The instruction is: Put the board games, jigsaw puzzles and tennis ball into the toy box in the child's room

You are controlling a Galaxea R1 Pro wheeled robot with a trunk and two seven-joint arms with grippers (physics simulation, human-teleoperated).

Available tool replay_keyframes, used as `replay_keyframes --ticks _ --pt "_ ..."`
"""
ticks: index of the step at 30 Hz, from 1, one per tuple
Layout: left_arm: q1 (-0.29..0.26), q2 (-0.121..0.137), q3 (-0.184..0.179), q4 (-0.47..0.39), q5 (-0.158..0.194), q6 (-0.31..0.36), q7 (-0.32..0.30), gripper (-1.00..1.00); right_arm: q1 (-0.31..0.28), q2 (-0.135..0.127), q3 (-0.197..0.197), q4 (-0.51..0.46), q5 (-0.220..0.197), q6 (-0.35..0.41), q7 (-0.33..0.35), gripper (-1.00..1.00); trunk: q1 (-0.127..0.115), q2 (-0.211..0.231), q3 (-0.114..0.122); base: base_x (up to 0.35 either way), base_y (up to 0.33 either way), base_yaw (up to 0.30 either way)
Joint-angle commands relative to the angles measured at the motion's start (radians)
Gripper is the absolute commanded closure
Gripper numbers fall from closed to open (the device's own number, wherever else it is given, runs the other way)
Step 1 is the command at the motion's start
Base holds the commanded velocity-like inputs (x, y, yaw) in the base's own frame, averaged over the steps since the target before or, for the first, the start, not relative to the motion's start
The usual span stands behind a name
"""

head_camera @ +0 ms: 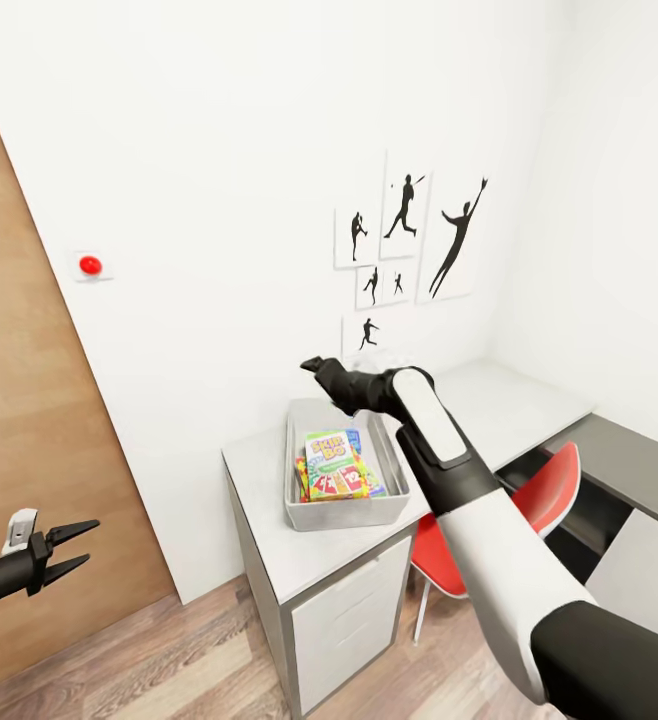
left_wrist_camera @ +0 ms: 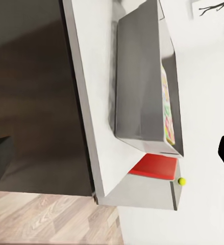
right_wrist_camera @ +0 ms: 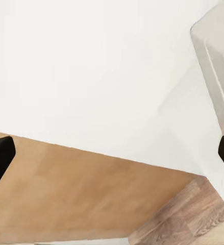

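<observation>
- Head view: the toy box (head_camera: 347, 512) sits on the near end of the table (head_camera: 269, 540), its long side running from the front edge back toward the wall.
- A board game (head_camera: 335, 465) lies flat on top inside it, its lid reading "Skip-Bo" with the lettering toward the wall end. A blue edge shows beside it, and a bit of a jigsaw puzzle (head_camera: 301, 478) peeks out at its left.
- The right arm (head_camera: 449, 470) reaches over the back of the toy box. The right gripper (head_camera: 314, 365) hangs above the far rim near the wall; whether its fingers are apart or together I cannot tell, and nothing is seen in them.
- The left gripper (head_camera: 74, 548) is low at the left, in front of the wooden door (head_camera: 29, 420), well apart from the table. Its fingers are spread and hold nothing.
- A red chair (head_camera: 544, 500) stands under the table.
- Left wrist view: the toy box (left_wrist_camera: 140, 87) shows from outside, with colourful print along its open rim. The tennis ball (left_wrist_camera: 181, 180) lies on the table (left_wrist_camera: 94, 107) beyond it, near the red chair (left_wrist_camera: 155, 167).
- Right wrist view: white wall, door and floor, with a corner of the toy box (right_wrist_camera: 214, 56).
</observation>
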Motion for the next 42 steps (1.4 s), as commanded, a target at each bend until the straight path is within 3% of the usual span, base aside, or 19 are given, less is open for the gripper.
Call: replay_keyframes --ticks 1,6,13,17,24,27,29,33,38,42 --pt "-0.001 0.001 -0.008 -0.001 0.008 0.014 -0.003 -1.0 0.001 0.0 0.0 -0.022 -0.004 0.007 -0.009 -1.0 -0.003 0.006 0.001 0.0 0.0 0.0" --pt "-0.001 0.001 -0.007 -0.005 0.006 0.051 -0.002 -1.0 0.051 0.0 0.001 -0.152 0.002 0.025 -0.011 -1.0 -0.023 0.041 0.017 0.0 0.0 0.0" --pt "-0.003 0.013 -0.009 -0.007 0.005 0.069 -0.002 -1.0 0.207 -0.043 -0.007 -0.315 0.002 0.031 -0.008 -1.0 -0.049 0.09 0.039 0.0 0.0 0.0" --pt "-0.003 0.031 -0.009 -0.008 0.005 0.073 -0.002 -1.0 0.262 -0.071 -0.009 -0.355 0.0 0.032 -0.002 -1.0 -0.065 0.118 0.051 0.0 0.0 0.0" --pt "-0.003 0.042 -0.011 -0.036 0.005 0.081 -0.003 -1.0 0.311 -0.133 -0.003 -0.412 -0.009 0.056 0.007 -1.0 -0.065 0.118 0.051 -0.005 0.0 0.0" --pt "-0.003 0.042 -0.012 -0.048 0.005 0.085 -0.003 -1.0 0.339 -0.141 -0.003 -0.417 -0.009 0.07 0.022 -1.0 -0.065 0.118 0.051 -0.093 0.0 0.0" --pt "-0.003 0.042 -0.013 -0.057 0.005 0.087 -0.003 -1.0 0.394 -0.147 -0.007 -0.421 -0.009 0.08 0.072 -1.0 -0.065 0.118 0.051 -0.214 0.0 0.0" --pt "-0.003 0.041 -0.014 -0.061 0.005 0.089 -0.003 -1.0 0.447 -0.165 -0.011 -0.423 -0.007 0.084 0.186 -1.0 -0.065 0.118 0.051 -0.165 0.0 0.0" --pt "-0.003 0.041 -0.014 -0.063 0.004 0.088 -0.002 -1.0 0.481 -0.237 -0.007 -0.423 -0.006 0.084 0.4 -1.0 -0.065 0.118 0.051 -0.039 0.0 0.0" --pt "-0.003 0.041 -0.015 -0.064 0.005 0.088 -0.002 -1.0 0.497 -0.271 -0.006 -0.423 -0.005 0.084 0.476 -1.0 -0.065 0.118 0.051 -0.01 0.0 -0.001"
